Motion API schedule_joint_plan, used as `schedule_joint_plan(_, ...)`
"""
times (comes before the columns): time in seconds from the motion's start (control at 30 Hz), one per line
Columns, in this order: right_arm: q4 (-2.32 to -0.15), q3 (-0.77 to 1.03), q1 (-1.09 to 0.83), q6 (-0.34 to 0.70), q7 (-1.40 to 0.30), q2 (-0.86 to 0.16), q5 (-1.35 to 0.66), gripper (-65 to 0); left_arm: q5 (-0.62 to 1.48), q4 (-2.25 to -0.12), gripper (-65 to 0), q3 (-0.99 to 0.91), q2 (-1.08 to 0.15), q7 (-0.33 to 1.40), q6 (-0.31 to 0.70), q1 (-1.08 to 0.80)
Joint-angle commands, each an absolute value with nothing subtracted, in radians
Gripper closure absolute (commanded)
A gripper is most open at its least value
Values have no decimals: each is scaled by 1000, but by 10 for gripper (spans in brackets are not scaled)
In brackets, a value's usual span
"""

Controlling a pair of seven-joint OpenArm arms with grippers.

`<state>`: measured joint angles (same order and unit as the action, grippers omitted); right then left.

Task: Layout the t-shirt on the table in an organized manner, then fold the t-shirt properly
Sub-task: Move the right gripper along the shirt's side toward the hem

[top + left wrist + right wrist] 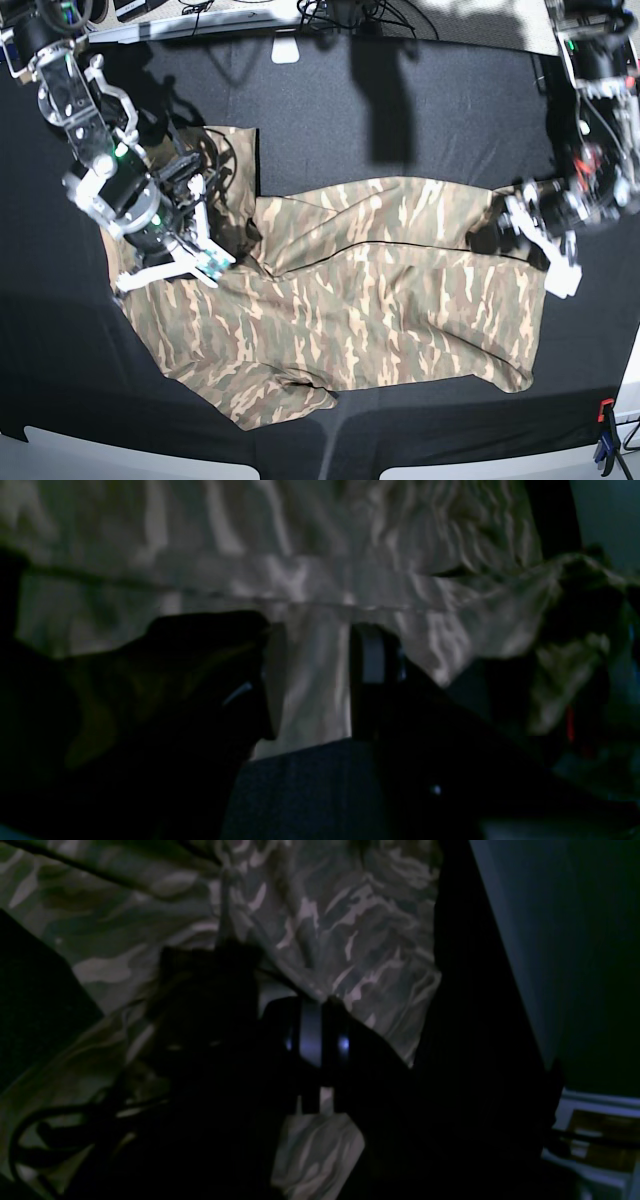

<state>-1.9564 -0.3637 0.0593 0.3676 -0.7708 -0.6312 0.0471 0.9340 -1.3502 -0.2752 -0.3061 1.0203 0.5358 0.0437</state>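
T-shirt (380, 300): camouflage print, one item, spread across the middle of the black tabletop (400, 110), rumpled, its long axis running from 9 o'clock to 3 o'clock in the base view; a dark seam line crosses its upper half, and a lobe of fabric reaches toward 7 o'clock. Left tool (535, 235): at the 3 o'clock edge of the garment, jaws part-way apart with a band of pale cloth lying between them in the left wrist view (312, 680); whether they pinch it cannot be told. Right tool (315, 1010): at the 9 o'clock end of the shirt, jaws closed together on a fold of the t-shirt, fabric bunched at the tips. Blue clamp (607, 445): at the tabletop rim, 5 o'clock corner. Cables (350, 15): along the 12 o'clock edge.
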Motion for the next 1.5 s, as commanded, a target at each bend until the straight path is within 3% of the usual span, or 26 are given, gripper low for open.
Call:
schedule_joint_plan(0.0,-1954,-354,93,363,-744,-643,51,0,931,-1367,-192,-279,-310,986,548,41)
schedule_joint_plan(0.13,-1868,-356,167,374,-718,-643,39,0,853,-1367,-192,-279,-278,898,548,-34)
schedule_joint_plan(0.33,-1717,-407,319,491,-714,-642,-61,0,826,-1367,-192,-279,-261,858,555,-90)
schedule_joint_plan(0.67,-1523,-791,596,500,-695,-631,26,0,826,-1367,-192,-279,-261,839,554,-86)
schedule_joint_plan(0.77,-1473,-863,646,456,-695,-591,80,0,826,-1367,-192,-279,-261,839,554,-86)
schedule_joint_plan(1.07,-1345,-878,717,434,-727,-436,101,0,826,-1367,-192,-279,-261,840,554,-86)
schedule_joint_plan(1.3,-1301,-878,712,434,-812,-405,43,0,826,-1367,-192,-279,-261,843,554,-86)
schedule_joint_plan(1.33,-1301,-878,711,434,-828,-405,4,-21,826,-1367,-192,-279,-261,843,554,-86)
schedule_joint_plan(1.47,-1301,-878,711,435,-839,-404,-136,-282,826,-1367,-192,-279,-261,843,554,-86)
